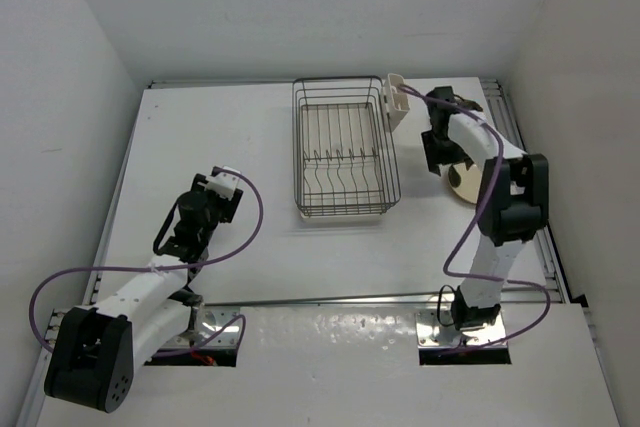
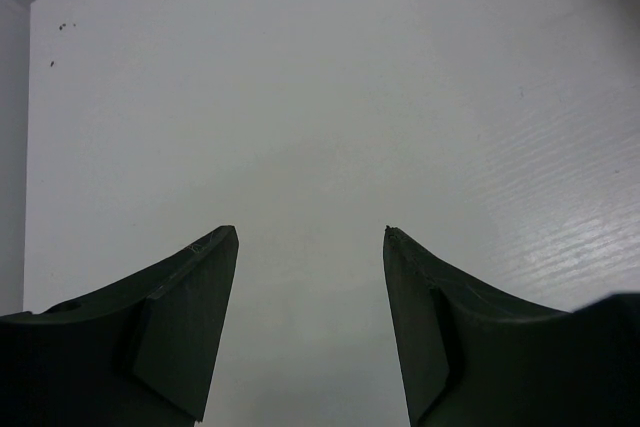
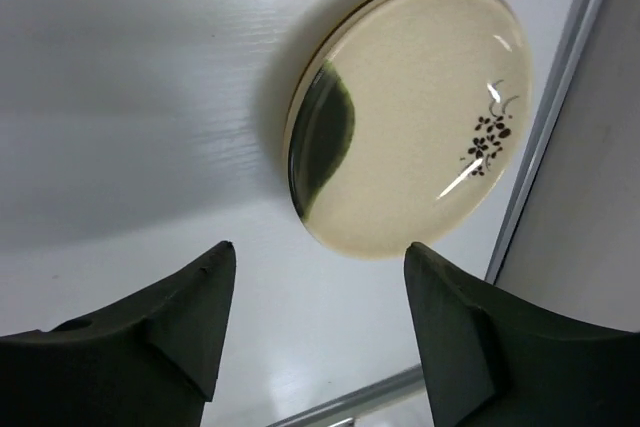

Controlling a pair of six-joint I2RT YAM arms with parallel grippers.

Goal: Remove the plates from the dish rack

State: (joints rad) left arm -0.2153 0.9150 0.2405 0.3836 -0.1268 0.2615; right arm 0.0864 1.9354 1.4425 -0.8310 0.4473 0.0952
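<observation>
Your left gripper (image 2: 310, 239) stands open over bare table (image 2: 320, 67), well apart from any plate. Your right gripper (image 3: 315, 247), jaws also spread and empty, is the nearer one. The cream plate (image 3: 410, 112) lies flat just beyond its fingertips, right of the dish rack (image 1: 340, 209), which shows no plates.

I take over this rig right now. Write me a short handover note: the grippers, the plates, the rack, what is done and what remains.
Left gripper: open, empty, over bare table.
Right gripper: open, empty, just above the plate.
Plate: cream, lying flat on the table right of the rack, beside the table's right edge. I cannot tell whether others lie under it.
Done: the top view shows no plates in the rack.
Left: probably nothing to unload; pull the right arm clear.
</observation>
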